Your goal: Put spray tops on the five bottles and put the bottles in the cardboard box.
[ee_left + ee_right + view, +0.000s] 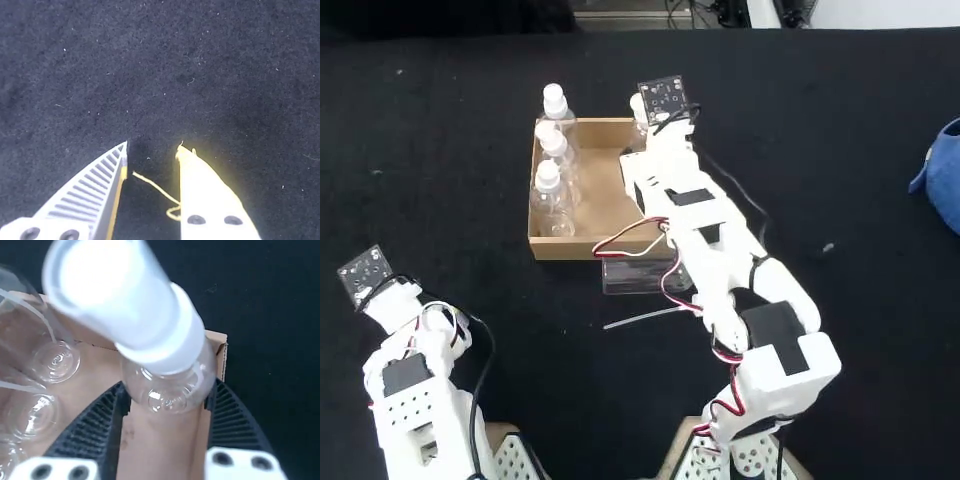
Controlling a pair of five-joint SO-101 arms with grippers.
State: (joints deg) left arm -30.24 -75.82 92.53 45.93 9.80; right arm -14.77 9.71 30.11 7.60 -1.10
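The cardboard box (610, 243) sits at the table's middle. Three clear bottles with white spray tops (553, 140) stand along its left wall. My right gripper (167, 390) is shut on a fourth clear bottle (165, 382) with a white spray top (120, 295), held upright over the box's far right corner (220, 342); that top (638, 105) peeks out beside the right arm (695, 215). Another clear bottle (635, 275) lies on its side just in front of the box. My left gripper (152, 150) is open above bare black cloth, with the left arm (405, 375) at the near left.
A thin white tube (640, 318) lies on the cloth in front of the lying bottle, partly under the right arm. A blue object (945, 185) sits at the right edge. Black cloth (450, 180) covers the table around the box.
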